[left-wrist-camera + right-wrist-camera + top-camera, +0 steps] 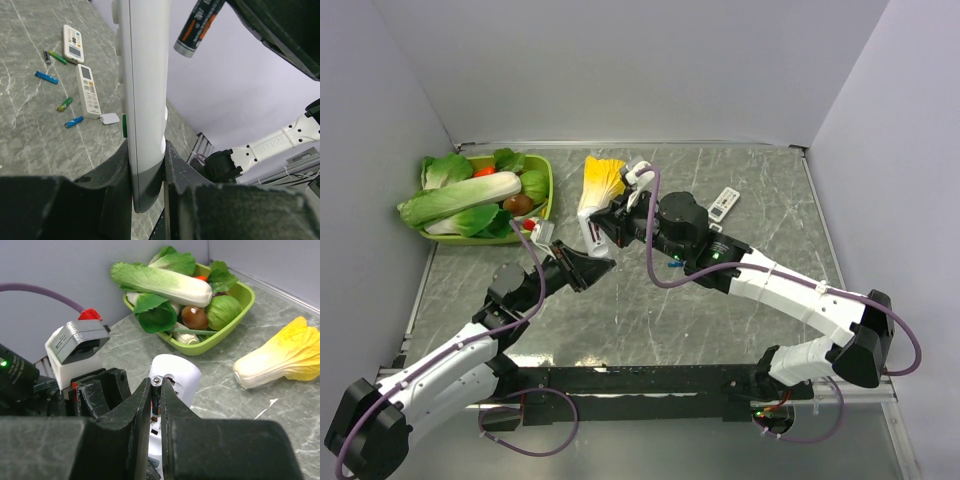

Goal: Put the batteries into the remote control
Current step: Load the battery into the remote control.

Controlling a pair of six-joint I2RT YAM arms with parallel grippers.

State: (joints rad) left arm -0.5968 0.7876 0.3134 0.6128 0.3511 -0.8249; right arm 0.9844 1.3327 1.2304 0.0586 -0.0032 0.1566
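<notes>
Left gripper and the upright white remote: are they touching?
Touching. The left wrist view shows the white remote clamped between both fingers of the left gripper, each finger pressed flat against a side with no gap.

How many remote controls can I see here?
3. One remote is clamped in the left jaws; a far remote and a near remote lie flat on the table beyond it. More could be hidden from these views.
</notes>
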